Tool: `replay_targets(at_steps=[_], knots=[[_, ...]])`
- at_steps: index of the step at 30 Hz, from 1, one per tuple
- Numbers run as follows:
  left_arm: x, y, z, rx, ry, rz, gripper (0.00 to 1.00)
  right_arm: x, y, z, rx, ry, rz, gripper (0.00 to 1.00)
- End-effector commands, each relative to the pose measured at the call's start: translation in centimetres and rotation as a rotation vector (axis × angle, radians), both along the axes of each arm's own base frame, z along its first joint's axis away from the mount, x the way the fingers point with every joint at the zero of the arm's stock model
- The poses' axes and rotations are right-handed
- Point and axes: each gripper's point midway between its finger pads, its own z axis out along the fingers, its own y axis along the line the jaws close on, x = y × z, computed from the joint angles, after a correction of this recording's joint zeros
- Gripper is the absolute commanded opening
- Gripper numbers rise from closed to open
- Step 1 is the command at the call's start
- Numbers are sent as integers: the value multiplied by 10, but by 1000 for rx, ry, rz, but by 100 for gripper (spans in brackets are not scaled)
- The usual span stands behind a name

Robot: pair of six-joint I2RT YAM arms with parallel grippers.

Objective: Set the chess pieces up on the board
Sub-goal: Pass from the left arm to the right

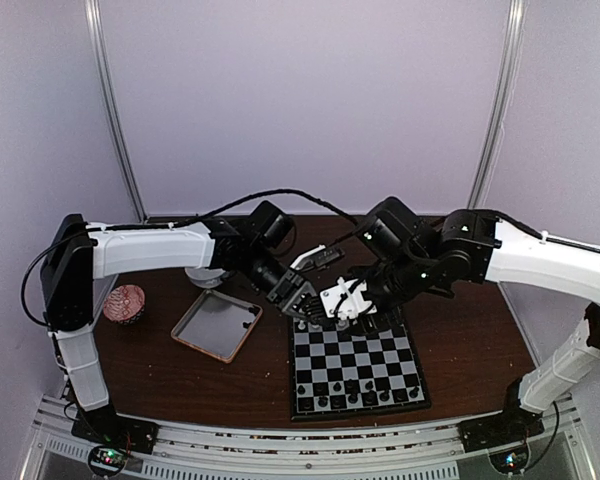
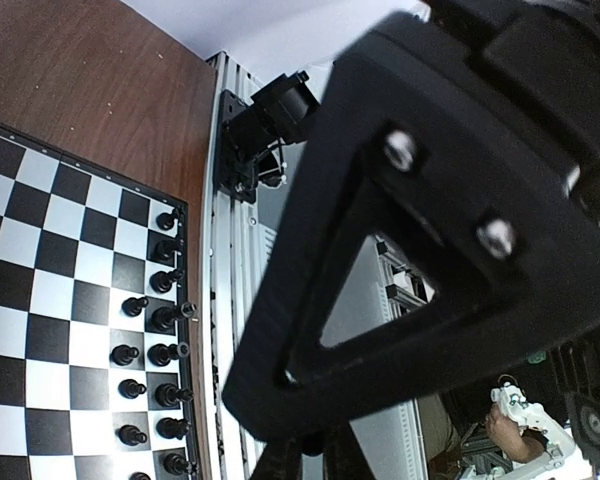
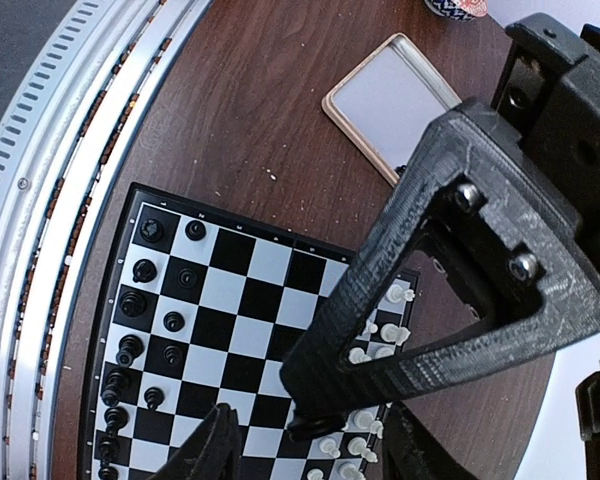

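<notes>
We see a dark brown wooden table [image 1: 170, 385] carrying everything, and on its near middle lies the flat square chessboard of black and light-grey checks [image 1: 356, 362], just right of a shallow square tray with a wooden rim [image 1: 201, 350]. The tray shows us its pale grey floor and a couple of small black pieces at its right side. Farther left, well apart from the board, sits a small round red-and-white patterned object [image 1: 126, 303]. The glossy black chess pieces [image 3: 132, 302] stand in two rows along the board's near edge. The small white chess pieces [image 3: 392, 333] cluster loosely on the squares at its far edge. Both white arms reach inward from the table's outer sides and meet over that far edge, close together. In the right wrist view the arm's own broad black finger blocks part of the board. The left gripper [image 1: 302, 300] hangs above the board's far left corner with its jaws pressed together; we cannot tell whether they pinch anything. The right gripper [image 3: 265, 435] hovers over the white cluster, its jaws spread, with board squares showing between them.
</notes>
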Motion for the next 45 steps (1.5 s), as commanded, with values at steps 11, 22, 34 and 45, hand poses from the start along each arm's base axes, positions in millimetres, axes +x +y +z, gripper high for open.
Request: replay_targets(at_steps=[11,22,34,45], knots=[[0,-6,0,-14,25,-23,5,0,14,-1,-31,-118,-5,23],[7,-7,-7,21,20,11,16,4,11,-9,-30,-115,-61,10],[48,15,-16,62,-61,232,29,18,-17,-22,29,57,-209,8],[106,40,1,-20,-494,666,34,28,-44,-51,141,658,-343,7]])
